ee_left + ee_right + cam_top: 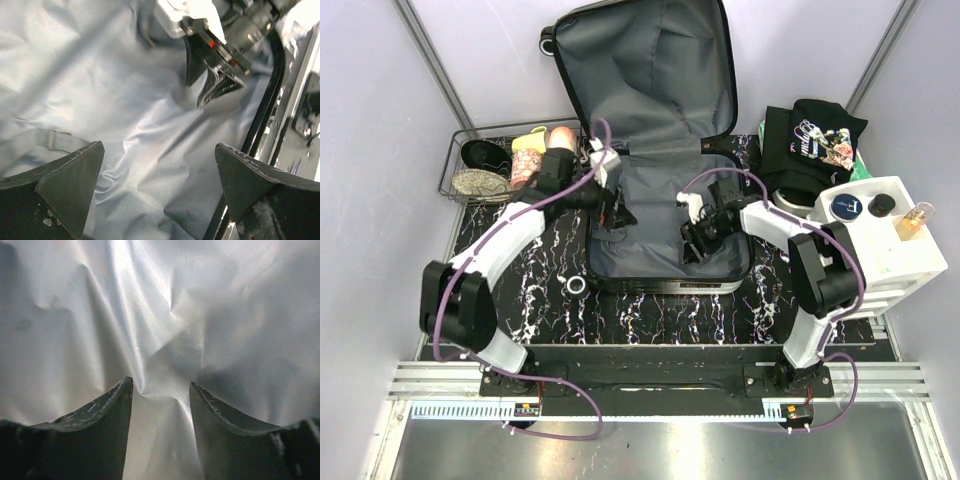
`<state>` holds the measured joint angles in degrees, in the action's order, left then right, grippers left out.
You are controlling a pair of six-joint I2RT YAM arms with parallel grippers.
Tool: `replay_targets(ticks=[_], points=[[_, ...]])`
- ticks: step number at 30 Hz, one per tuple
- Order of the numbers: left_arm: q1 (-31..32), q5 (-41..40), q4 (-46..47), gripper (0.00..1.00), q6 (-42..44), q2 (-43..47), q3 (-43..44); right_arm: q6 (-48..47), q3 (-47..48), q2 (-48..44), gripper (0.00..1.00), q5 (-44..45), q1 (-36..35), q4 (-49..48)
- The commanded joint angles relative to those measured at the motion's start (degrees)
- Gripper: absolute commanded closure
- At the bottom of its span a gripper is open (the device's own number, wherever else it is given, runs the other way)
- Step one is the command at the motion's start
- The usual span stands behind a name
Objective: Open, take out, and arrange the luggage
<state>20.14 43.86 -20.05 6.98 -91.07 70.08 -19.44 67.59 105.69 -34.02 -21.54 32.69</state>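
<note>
The luggage lies open: its lid leans on the back wall and its base lies on the table, with grey fabric lining showing in both. My left gripper is open and empty, well above the left side of the base, with crumpled lining under its wide jaws. My right gripper is in the right side of the base. Its jaws stand partly open, pressed into the lining with a raised fold between them. The right gripper also shows in the left wrist view.
A wire basket with hats stands at the left. Black clothing lies at the back right beside a white bin with small bottles on top. A small ring lies on the dark marbled table. A grey strap crosses the lining.
</note>
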Motion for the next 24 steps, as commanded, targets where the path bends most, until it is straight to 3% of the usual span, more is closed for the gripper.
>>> replay_targets(ticks=[1,5,9,13,16,24], points=[[-2.82,-1.03,6.09,0.01,-9.7,7.13,2.59,0.63,4.21,-11.18,0.36,-2.02,0.09,-7.55],[-7.9,-1.06,-7.59,0.01,-10.41,7.92,10.32,1.77,7.64,-17.7,0.2,0.35,0.88,-9.65],[-15.82,3.34,-12.9,0.01,-15.24,9.67,14.02,6.77,9.31,-24.38,0.01,5.45,3.95,-10.98],[-21.71,-1.3,-20.18,0.01,-12.44,11.26,16.75,13.01,8.7,-33.67,0.0,8.7,9.49,-11.07],[-22.34,-9.3,-23.96,0.01,-9.54,13.02,17.54,15.48,5.89,-40.44,0.0,12.57,12.74,-10.45],[-22.08,-22.47,-23.72,0.01,-2.77,19.17,8.59,20.76,-0.78,-49.08,0.0,17.66,14.68,-4.56]])
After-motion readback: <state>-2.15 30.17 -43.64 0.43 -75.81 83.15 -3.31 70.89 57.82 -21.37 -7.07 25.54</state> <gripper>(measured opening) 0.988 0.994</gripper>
